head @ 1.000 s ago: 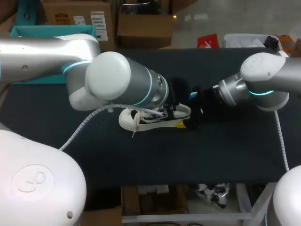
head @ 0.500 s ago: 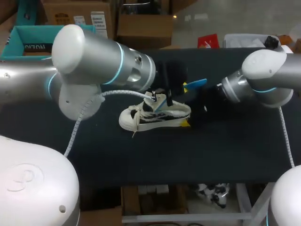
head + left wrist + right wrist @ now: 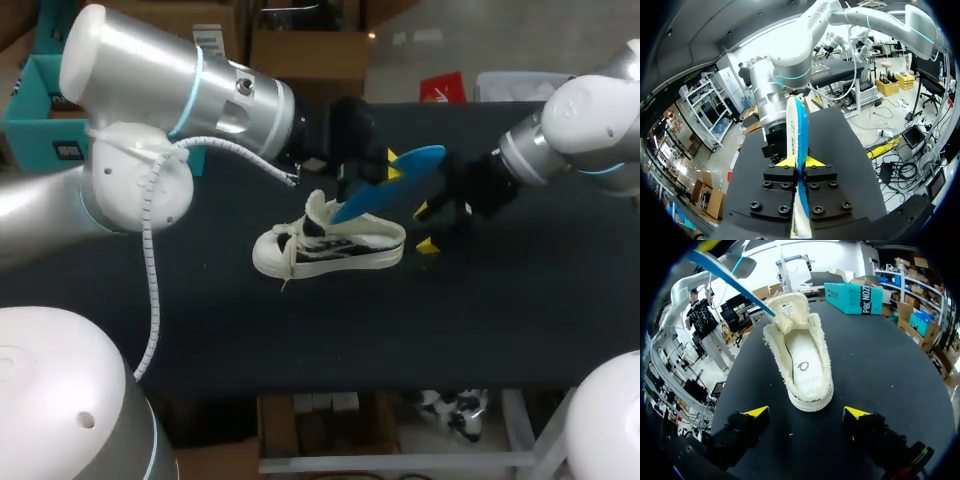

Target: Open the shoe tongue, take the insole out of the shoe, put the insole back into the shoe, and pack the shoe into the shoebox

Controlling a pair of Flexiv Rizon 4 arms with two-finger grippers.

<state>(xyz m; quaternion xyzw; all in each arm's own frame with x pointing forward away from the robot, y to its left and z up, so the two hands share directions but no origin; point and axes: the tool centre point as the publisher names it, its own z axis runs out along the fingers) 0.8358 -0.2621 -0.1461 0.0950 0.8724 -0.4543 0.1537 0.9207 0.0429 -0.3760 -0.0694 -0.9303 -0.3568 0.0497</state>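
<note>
Left gripper (image 3: pixel 800 162) clamped on blue insole (image 3: pixel 415 160) above shoe (image 3: pixel 330 245) mid-table, right gripper (image 3: pixel 807 412) spread apart behind heel: reinserting could snag the collar and shove the unheld shoe.

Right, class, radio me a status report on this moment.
Left gripper shut on insole, held above shoe. Right gripper open behind its heel. Left arm lies between shoe and shoebox.

The left arm (image 3: pixel 150 70) hides most of the shoebox (image 3: pixel 25 100), also cut by the head view's edge.
</note>
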